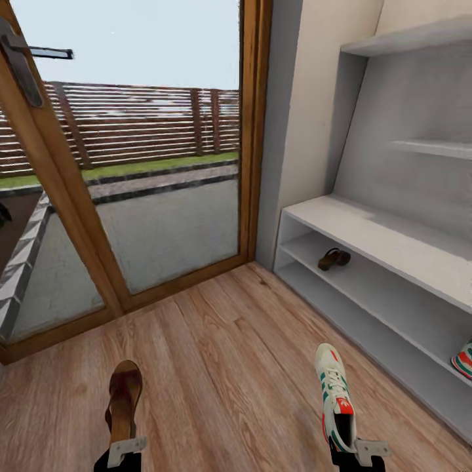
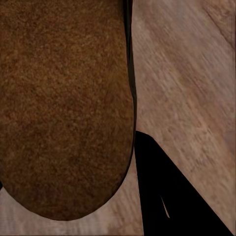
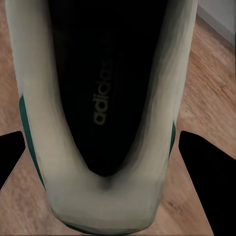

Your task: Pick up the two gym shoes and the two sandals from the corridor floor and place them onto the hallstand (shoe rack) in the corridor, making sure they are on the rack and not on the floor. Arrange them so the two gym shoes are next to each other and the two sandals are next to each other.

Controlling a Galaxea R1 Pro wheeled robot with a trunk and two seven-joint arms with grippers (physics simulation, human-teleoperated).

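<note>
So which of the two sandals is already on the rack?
The sandal lying on the rack's middle shelf, near its end by the door. The other sandal is in the left pincer, over the floor.

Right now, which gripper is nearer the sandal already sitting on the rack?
Right. The right gripper, holding a gym shoe, is below the shelved sandal; the left gripper is farther across the floor.

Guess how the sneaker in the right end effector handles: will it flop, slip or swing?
The gym shoe sticks out level from the right end effector without sagging, so it is probably fairly stiff. It is held at the heel only, so it may pivot when swung. The right wrist view shows smooth heel walls, so some slip seems possible.
</note>
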